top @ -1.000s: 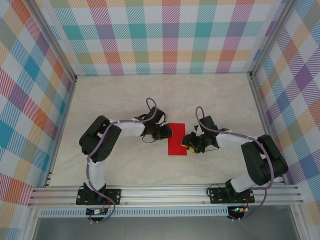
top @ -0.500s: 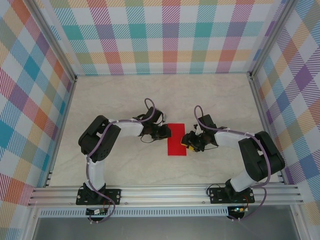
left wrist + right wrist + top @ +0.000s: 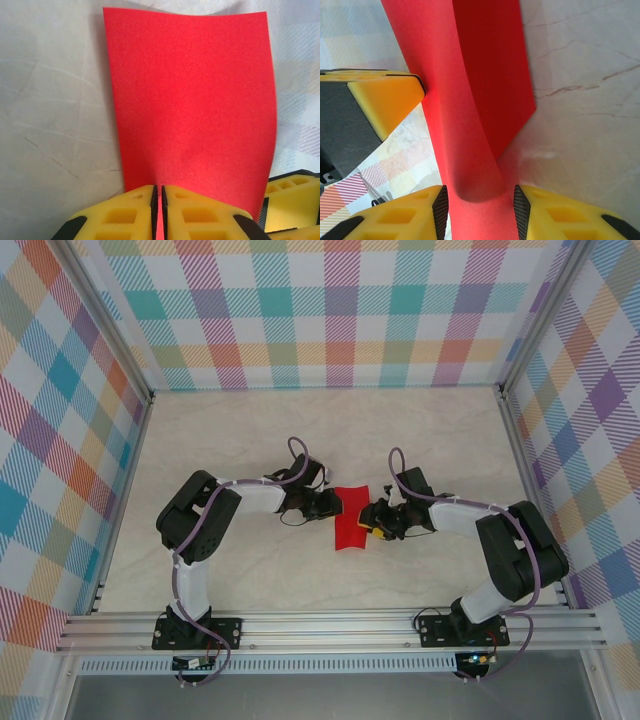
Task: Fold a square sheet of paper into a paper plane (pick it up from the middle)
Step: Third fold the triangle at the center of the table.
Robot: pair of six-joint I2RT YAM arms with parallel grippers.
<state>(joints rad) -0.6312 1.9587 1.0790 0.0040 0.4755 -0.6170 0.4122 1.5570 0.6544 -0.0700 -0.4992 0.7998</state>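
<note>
1. Left gripper (image 3: 158,200): jaws nearly closed over the near edge of the square sheet of paper (image 3: 195,100). A thin red line of paper runs up the seam between the yellow fingers (image 3: 120,217).
2. From under the fingertips the red sheet spreads away over the pale marbled table (image 3: 55,125). Its far edge is slightly arched and its right side bows outward. A yellow finger of the other gripper sits at its lower right corner.
3. Right gripper (image 3: 480,212): jaws part-way closed, with the black pads (image 3: 441,210) at either side of a rounded hump of the sheet (image 3: 465,125). It has not yet grasped the paper at this hump.
4. Right wrist view: beyond the hump the paper runs on as a curved band. A darker, flatter portion lies beside it, one corner resting on the table. The left gripper's yellow-and-black finger sits against the band's left side.
5. Top view: left gripper (image 3: 331,508) and right gripper (image 3: 371,519) face each other near the table's middle. The sheet (image 3: 350,530) is buckled between them, with each gripper at one side of it.
6. Both arms bend inward from their bases on the metal rail (image 3: 330,630) at the near edge.
7. Plaid walls (image 3: 340,310) enclose the table on three sides.
</note>
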